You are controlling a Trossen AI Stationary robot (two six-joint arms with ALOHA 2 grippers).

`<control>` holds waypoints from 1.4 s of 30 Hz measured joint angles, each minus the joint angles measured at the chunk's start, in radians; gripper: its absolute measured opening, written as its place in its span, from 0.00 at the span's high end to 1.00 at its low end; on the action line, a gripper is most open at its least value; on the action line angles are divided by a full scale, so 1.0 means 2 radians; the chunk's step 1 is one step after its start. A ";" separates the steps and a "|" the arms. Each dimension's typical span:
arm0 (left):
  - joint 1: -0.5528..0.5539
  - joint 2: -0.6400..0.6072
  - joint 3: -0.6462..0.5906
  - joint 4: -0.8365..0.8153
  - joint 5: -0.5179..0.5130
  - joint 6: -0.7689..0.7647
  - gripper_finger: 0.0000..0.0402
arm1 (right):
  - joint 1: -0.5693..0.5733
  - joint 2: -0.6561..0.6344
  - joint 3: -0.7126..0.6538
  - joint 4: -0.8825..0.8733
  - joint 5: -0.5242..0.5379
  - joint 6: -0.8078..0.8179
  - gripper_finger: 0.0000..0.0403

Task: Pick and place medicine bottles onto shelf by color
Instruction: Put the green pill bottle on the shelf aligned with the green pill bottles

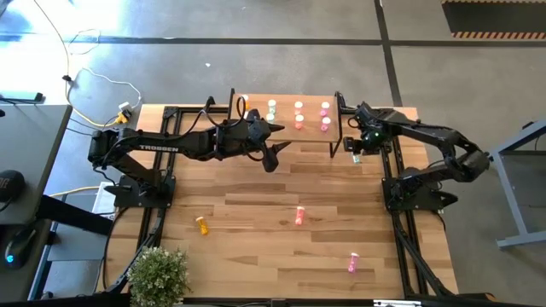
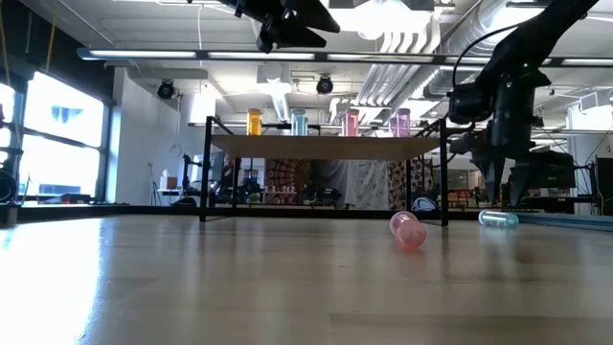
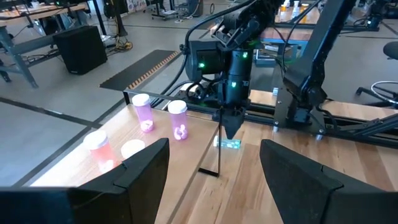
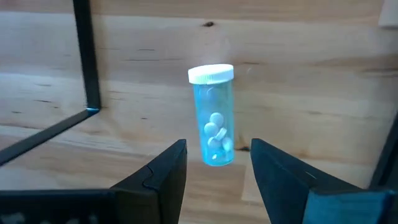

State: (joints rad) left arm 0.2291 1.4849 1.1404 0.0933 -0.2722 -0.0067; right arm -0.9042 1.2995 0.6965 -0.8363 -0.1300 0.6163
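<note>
Right gripper (image 4: 214,165) poised open-fingered over pale-green bottle (image 4: 213,115) lying near shelf's (image 1: 286,128) right edge, ready to grasp; left gripper (image 1: 275,145) waiting open by shelf's front edge.

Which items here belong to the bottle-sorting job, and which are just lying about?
Job:
shelf with sorted bottles
blue-green bottle lying under the right gripper
orange bottle, salmon bottle and pink bottle, loose on the table

Lying about:
plant
cables on the floor
</note>
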 joint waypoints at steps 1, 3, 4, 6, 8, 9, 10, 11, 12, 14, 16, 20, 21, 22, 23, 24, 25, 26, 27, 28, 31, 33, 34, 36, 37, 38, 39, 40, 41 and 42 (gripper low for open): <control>0.000 0.000 0.000 0.000 0.000 0.000 0.40 | 0.004 0.000 0.000 0.000 0.006 -0.004 0.58; 0.000 0.000 0.000 0.000 0.000 0.000 0.40 | 0.010 0.000 0.000 0.003 0.014 -0.005 0.58; 0.000 0.000 0.000 0.000 0.000 0.000 0.40 | 0.013 0.001 0.000 0.004 0.019 -0.003 0.58; 0.000 0.000 0.000 0.000 0.000 0.000 0.40 | 0.015 0.003 0.000 0.005 0.027 0.005 0.58; 0.000 0.000 0.000 0.000 0.000 -0.002 0.40 | 0.015 0.006 0.000 0.007 0.027 0.007 0.58; 0.000 0.000 0.000 0.000 0.000 -0.005 0.40 | 0.015 0.007 0.000 0.007 0.027 0.011 0.58; 0.000 0.000 0.000 0.000 0.000 -0.008 0.40 | 0.015 0.009 0.000 0.006 0.027 0.018 0.58; 0.000 0.000 0.000 0.000 0.000 -0.008 0.40 | 0.015 0.011 0.000 0.006 0.027 0.023 0.58; 0.000 0.000 0.000 0.000 0.000 -0.008 0.40 | 0.015 0.012 0.000 0.007 0.028 0.028 0.58; 0.000 0.000 0.000 0.000 0.000 -0.008 0.40 | 0.015 0.018 0.000 0.007 0.028 0.035 0.58; 0.000 0.000 0.000 0.000 0.000 -0.008 0.40 | 0.015 0.022 0.000 0.006 0.027 0.050 0.58; 0.000 0.000 0.000 0.000 0.000 -0.009 0.40 | 0.015 0.024 0.000 0.009 0.028 0.076 0.58; 0.000 0.000 0.000 0.000 0.000 -0.009 0.40 | 0.015 0.024 0.000 0.009 0.029 0.084 0.58; 0.000 0.000 0.000 0.000 0.000 -0.008 0.40 | 0.015 0.024 0.000 0.009 0.029 0.090 0.58; 0.000 0.000 0.000 0.000 0.000 -0.008 0.40 | 0.015 0.024 0.000 0.009 0.029 0.095 0.58; 0.000 0.000 0.000 0.000 0.000 -0.008 0.40 | 0.015 0.024 0.000 0.009 0.029 0.097 0.58; 0.000 0.000 0.000 0.000 0.000 -0.008 0.40 | 0.015 0.024 -0.002 0.012 0.029 0.098 0.58; 0.000 0.000 0.000 0.000 0.000 -0.008 0.40 | 0.015 0.024 -0.006 0.015 0.027 0.100 0.58; 0.000 0.000 0.000 0.000 0.000 -0.008 0.40 | 0.015 0.024 -0.011 0.016 0.025 0.105 0.58; 0.000 0.000 0.000 0.000 0.000 -0.008 0.40 | 0.015 0.024 -0.018 0.017 0.025 0.109 0.58; 0.000 0.000 0.000 0.000 0.000 -0.008 0.40 | 0.018 0.024 -0.034 0.034 0.022 0.111 0.58; 0.000 0.000 0.000 0.000 0.000 -0.008 0.40 | 0.018 0.024 -0.039 0.045 0.021 0.111 0.58; 0.000 0.000 0.000 0.000 0.000 -0.008 0.40 | 0.018 0.024 -0.041 0.047 0.021 0.111 0.58; 0.000 0.000 0.000 0.000 0.000 -0.008 0.40 | 0.018 0.024 -0.042 0.052 0.020 0.111 0.58; 0.000 0.000 0.000 0.000 0.000 -0.008 0.40 | 0.018 0.024 -0.044 0.053 0.020 0.111 0.58; 0.000 0.000 0.000 0.000 0.000 -0.008 0.40 | 0.018 0.024 -0.046 0.052 0.020 0.112 0.58; 0.000 0.000 0.000 0.000 0.000 -0.008 0.40 | 0.018 0.024 -0.046 0.051 0.019 0.114 0.59; 0.000 0.000 0.000 0.000 0.000 -0.008 0.40 | 0.018 0.024 -0.046 0.054 0.019 0.117 0.60; 0.000 0.000 0.000 0.000 0.000 -0.008 0.40 | 0.018 0.024 -0.046 0.056 0.019 0.119 0.61; 0.000 0.000 0.000 0.000 0.000 -0.008 0.40 | 0.018 0.024 -0.046 0.056 0.019 0.120 0.63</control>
State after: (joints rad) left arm 0.2287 1.4845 1.1404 0.0937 -0.2722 -0.0227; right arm -0.8673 1.3476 0.6048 -0.7251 -0.0917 0.8562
